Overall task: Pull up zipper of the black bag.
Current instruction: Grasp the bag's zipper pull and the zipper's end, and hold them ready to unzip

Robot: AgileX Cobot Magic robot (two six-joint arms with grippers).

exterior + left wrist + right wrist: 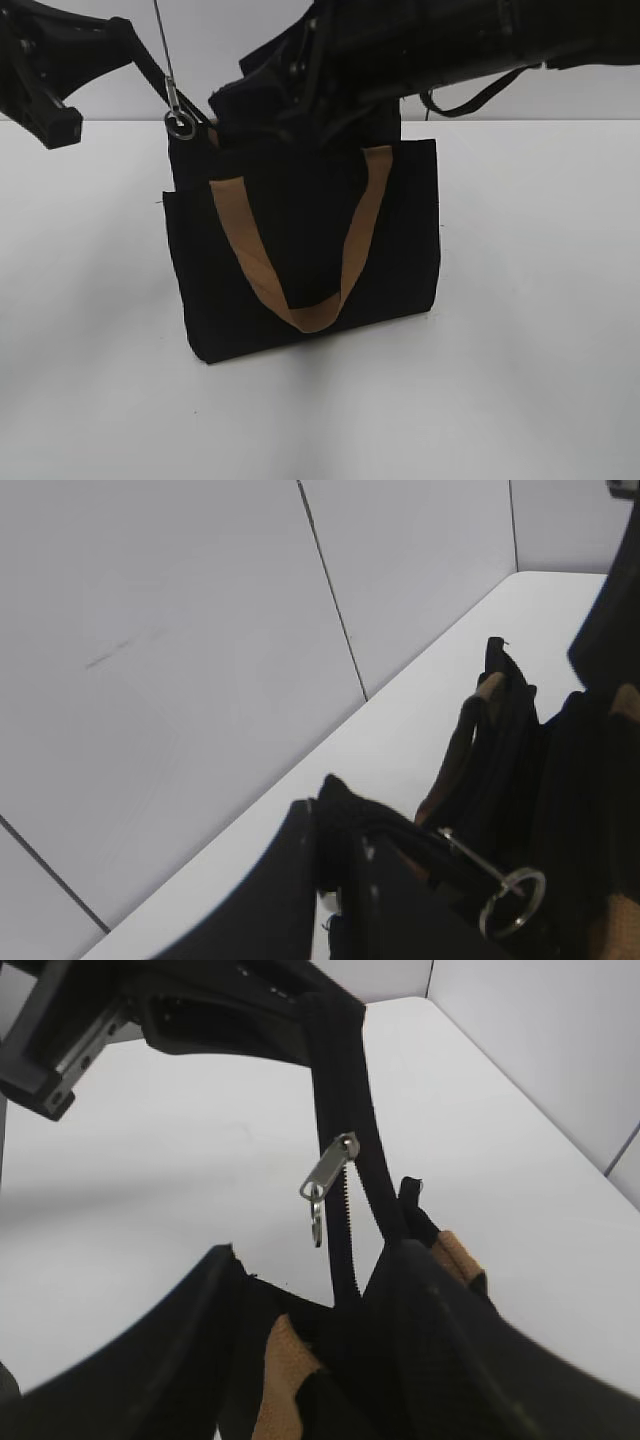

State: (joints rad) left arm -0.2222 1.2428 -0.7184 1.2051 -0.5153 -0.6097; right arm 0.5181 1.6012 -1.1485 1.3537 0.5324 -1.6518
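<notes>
**Standing Bag, Zipper Part-Way Along Top Edge**

Standing upright on the white table [540,380], the black bag [400,240] occupies the centre of the exterior view, with one tan strap handle [310,315] hanging down its near face in a U shape.

The right arm [440,45] reaches in from the upper right and covers the bag's top edge. The right gripper [330,1290] is partly open at the top edge of the bag; its two dark fingers [170,1360] flank the fabric in the right wrist view.

The left gripper [45,110] hangs at the far left, apart from the bag; it is closed.

The zipper [345,1220] runs away from the right gripper, teeth exposed below the silver pull tab [325,1180], which hangs free.

The zipper's metal pull with its ring [180,124] sits at the bag's upper left corner.
</notes>
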